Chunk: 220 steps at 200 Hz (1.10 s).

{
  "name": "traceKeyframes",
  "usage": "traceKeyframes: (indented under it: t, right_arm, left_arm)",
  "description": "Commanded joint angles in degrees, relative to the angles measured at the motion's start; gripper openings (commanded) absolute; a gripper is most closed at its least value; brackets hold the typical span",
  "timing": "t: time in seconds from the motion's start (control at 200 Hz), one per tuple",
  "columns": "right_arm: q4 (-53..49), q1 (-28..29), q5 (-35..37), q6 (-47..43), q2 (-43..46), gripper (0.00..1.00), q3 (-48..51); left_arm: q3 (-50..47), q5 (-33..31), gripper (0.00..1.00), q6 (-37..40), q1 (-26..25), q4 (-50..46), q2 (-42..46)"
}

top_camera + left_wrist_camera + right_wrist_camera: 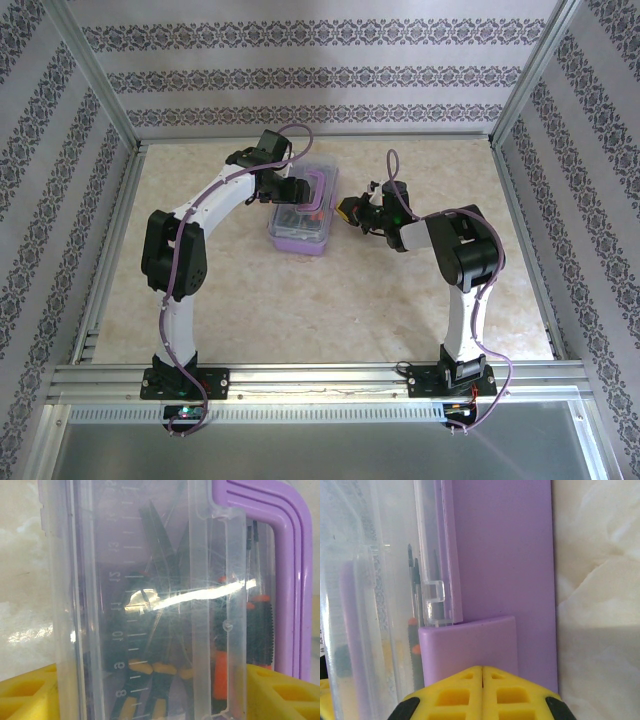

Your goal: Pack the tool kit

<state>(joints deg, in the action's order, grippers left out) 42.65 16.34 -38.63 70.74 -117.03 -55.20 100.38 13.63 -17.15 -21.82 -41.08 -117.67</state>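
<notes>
A ruler scale (125,630) was moulded into the clear lid (165,540). Its numerals 8, 9, 10, 11 and 12 read mirrored, and the higher figures were too blurred to read.

The purple box (298,228) blocked the middle, left arm (205,205) and right arm (445,238) crowding it. The table (330,310) in front lay open.
</notes>
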Motion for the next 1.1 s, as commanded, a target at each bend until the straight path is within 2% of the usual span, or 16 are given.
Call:
traceKeyframes:
  t: [0.0,0.21,0.34,0.5,0.67,0.869,1.094]
  right_arm:
    - [-1.9,3.3,-2.6,-1.5,1.1,0.04,0.0]
    - [-11.2,-3.5,-1.4,-6.9,10.0,0.08,5.6]
    - [-20.2,-7.3,-0.9,-12.5,16.8,0.1,7.4]
    - [-31.3,-9.1,2.1,-19.8,25.0,0.12,7.8]
    - [-32.5,-10.8,1.2,-21.0,29.2,0.14,10.5]
    - [-35.2,-11.4,1.9,-23.1,35.0,0.15,12.7]
    - [-48.4,-11.2,6.4,-30.4,43.7,0.21,10.3]
  left_arm:
    - [-4.7,9.2,0.26,0.3,-6.8,-5.8,-8.9]
    - [-3.4,5.6,0.35,-2.0,-6.8,-6.8,-6.7]
    - [-2.4,4.1,0.42,-6.5,-6.7,-6.4,-6.1]
    - [-5.1,1.3,0.48,-13.6,-6.9,-3.1,-3.5]
    - [-6.2,0.4,0.67,-16.7,-7.2,-2.4,0.2]
    - [-2.9,-3.0,1.0,-15.6,-7.1,-4.8,5.6]
    - [3.8,-7.1,1.0,-12.7,-6.7,-10.4,6.9]
